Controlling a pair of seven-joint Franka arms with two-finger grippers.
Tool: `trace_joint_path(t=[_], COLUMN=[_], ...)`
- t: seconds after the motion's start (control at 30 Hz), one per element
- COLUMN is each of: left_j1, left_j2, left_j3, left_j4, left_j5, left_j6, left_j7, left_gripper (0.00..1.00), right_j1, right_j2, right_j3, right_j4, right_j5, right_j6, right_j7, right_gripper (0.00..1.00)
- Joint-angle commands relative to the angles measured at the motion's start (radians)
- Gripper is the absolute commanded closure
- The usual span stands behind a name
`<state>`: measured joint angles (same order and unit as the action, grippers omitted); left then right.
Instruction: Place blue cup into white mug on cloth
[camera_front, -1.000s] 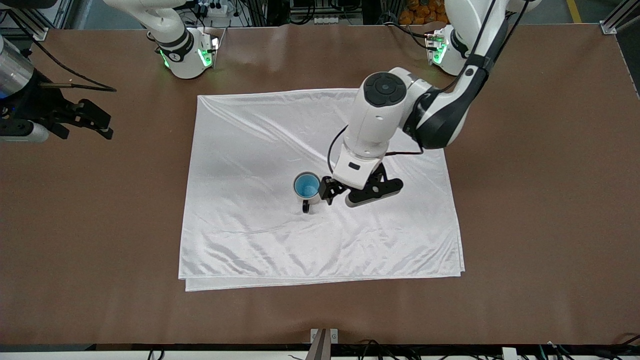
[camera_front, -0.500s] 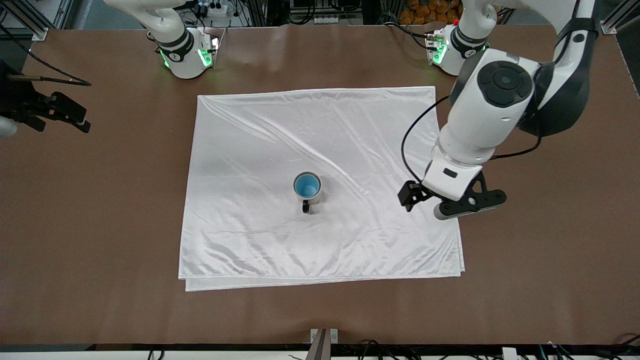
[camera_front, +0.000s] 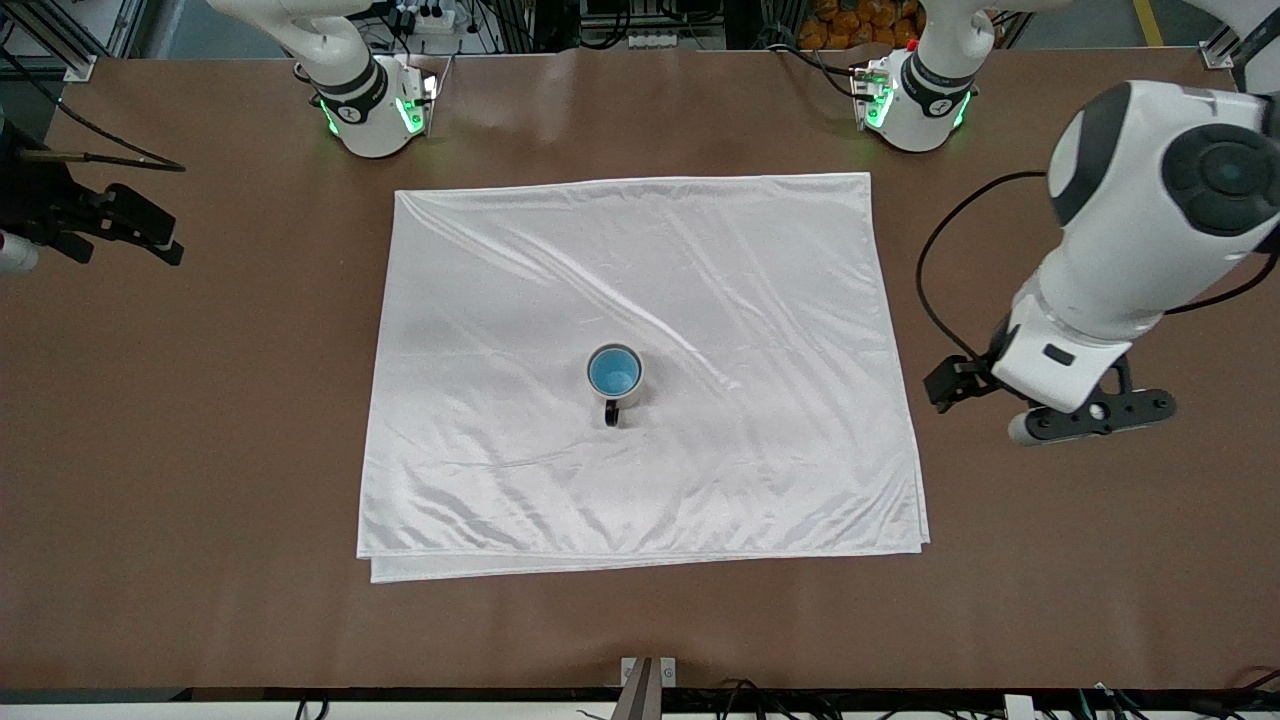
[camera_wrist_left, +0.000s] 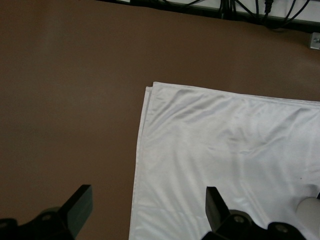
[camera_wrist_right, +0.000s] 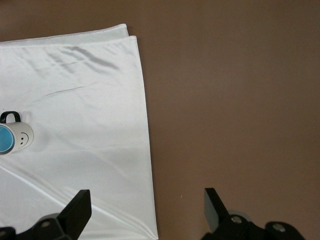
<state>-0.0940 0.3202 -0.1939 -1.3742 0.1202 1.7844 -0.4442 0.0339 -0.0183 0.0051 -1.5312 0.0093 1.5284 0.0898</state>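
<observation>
At the cloth's (camera_front: 640, 370) centre, the blue cup (camera_front: 613, 373) sits nested in the white mug (camera_front: 616, 380). Left pincer (camera_wrist_left: 145, 210) and right pincer (camera_wrist_right: 145, 207) hang spread, empty, over bare tabletop (camera_front: 200, 420), evidently clear.

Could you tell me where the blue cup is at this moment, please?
In the front view the blue cup sits nested inside the white mug, which stands upright near the middle of the cloth.

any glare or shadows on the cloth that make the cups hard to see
Front view: the cloth shows shiny streaks along its wrinkles, yet the blue cup in the white mug stays clear. Right wrist view: soft grey fold shadows, mug cut off at the edge.
</observation>
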Motion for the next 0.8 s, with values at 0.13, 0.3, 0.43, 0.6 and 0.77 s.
trace_joint_path(t=[0.13,0.3,0.43,0.6,0.77], left_j1=[0.089,0.132,0.152,0.168,0.171], left_j2=[-0.099,-0.154,-0.182,-0.213,-0.256], left_j3=[-0.010,-0.012,-0.012,-0.010,-0.010], left_j4=[-0.081,-0.141,-0.169,-0.198,-0.250], left_j5=[-0.054,-0.056,-0.059,-0.082,-0.083], left_j6=[-0.037,-0.039,-0.039,-0.039,-0.039], left_j7=[0.068,0.081,0.091,0.104,0.125], left_gripper=[0.00,0.00,0.00,0.00,0.00], right_j1=[-0.002,0.000,0.000,0.000,0.000], right_j2=[0.001,0.003,0.003,0.004,0.004], right_j3=[0.006,0.007,0.007,0.007,0.007], right_j4=[-0.023,-0.026,-0.026,-0.026,-0.026], right_j5=[-0.005,-0.003,-0.003,-0.003,-0.003], right_j6=[-0.008,-0.011,-0.013,-0.013,-0.013], right_j7=[-0.007,-0.013,-0.013,-0.013,-0.013], right_gripper=[0.00,0.00,0.00,0.00,0.00])
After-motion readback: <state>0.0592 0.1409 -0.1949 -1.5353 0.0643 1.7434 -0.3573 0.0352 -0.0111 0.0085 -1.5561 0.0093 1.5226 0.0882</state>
